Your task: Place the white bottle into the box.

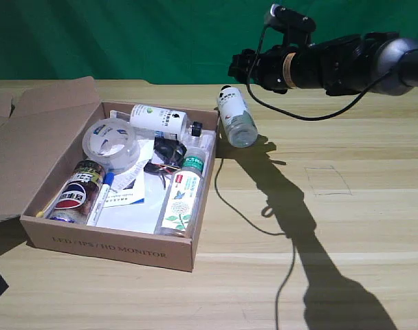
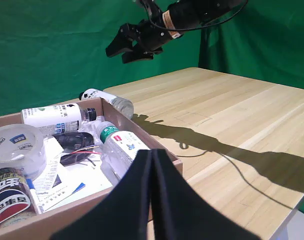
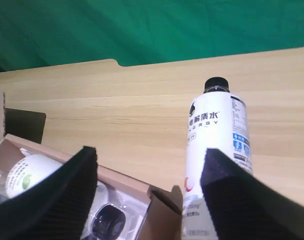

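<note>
The white bottle (image 1: pixel 235 115) lies on the wooden table just outside the box's far corner, on the exterior view's right, with its black cap pointing toward the back. It also shows in the right wrist view as the white bottle (image 3: pixel 214 145) and in the left wrist view as the white bottle (image 2: pixel 104 97). My right gripper (image 1: pixel 238 67) hangs in the air above and behind it, open, with nothing between its fingers (image 3: pixel 67 200). The brown cardboard box (image 1: pixel 113 247) sits at the exterior view's left, flap folded out.
Inside the box lie a tape roll (image 1: pixel 111 143), another white bottle with a green logo (image 1: pixel 156 118), a clear green-capped bottle (image 1: pixel 183 192), a dark bottle with a red, white and blue logo (image 1: pixel 77 192) and papers. A cable's shadow (image 1: pixel 226 199) trails over the table beside the box. The parked left gripper (image 2: pixel 152 200) sits low in front of the box.
</note>
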